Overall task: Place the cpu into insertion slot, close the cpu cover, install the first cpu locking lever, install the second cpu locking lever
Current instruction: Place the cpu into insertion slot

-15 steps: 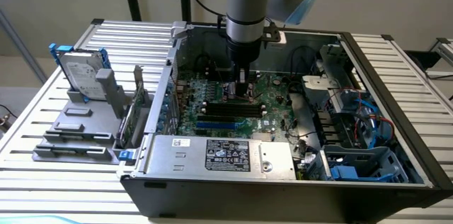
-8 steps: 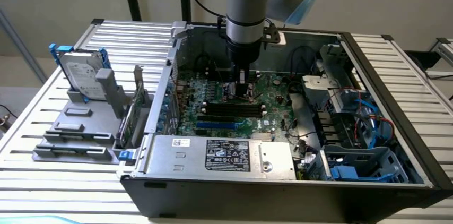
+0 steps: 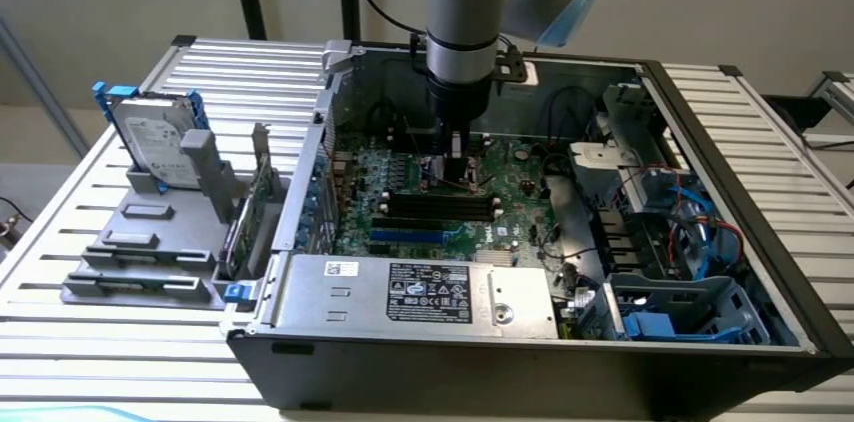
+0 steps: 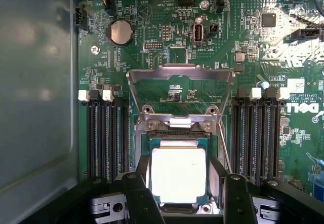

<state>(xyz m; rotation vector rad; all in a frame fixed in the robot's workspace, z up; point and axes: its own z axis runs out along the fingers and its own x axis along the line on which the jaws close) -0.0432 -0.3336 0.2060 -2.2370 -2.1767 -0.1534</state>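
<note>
1. Looking down the wrist view, I see the small flat square cpu with its pale silver metal top [image 4: 178, 176] lying inside the square dark insertion slot with the metal rim [image 4: 174, 134], on the green circuit board [image 4: 152, 21]. It looks seated flat, though that is my judgement.
2. My tool [image 4: 188, 196] is closed on the chip. Its black fingers [image 4: 139, 193] stand against either side of the chip, and they grasp it.
3. Risk: a sideways drift would push a finger harder against the chip's edge and tip it in the slot (bent contacts would likely follow).
4. Risk: the thin square silver cpu cover [image 4: 179, 72], a metal frame with a cut-out centre, stands swung open just beyond the slot. Brought down on a tilted chip, it would jam or scrape.
5. Count: one cpu, one insertion slot, one cpu cover, two fingers, one round silver coin cell [image 4: 120, 31], and two banks of long black memory slots [image 4: 106, 138], one bank on each side of the slot.
</note>
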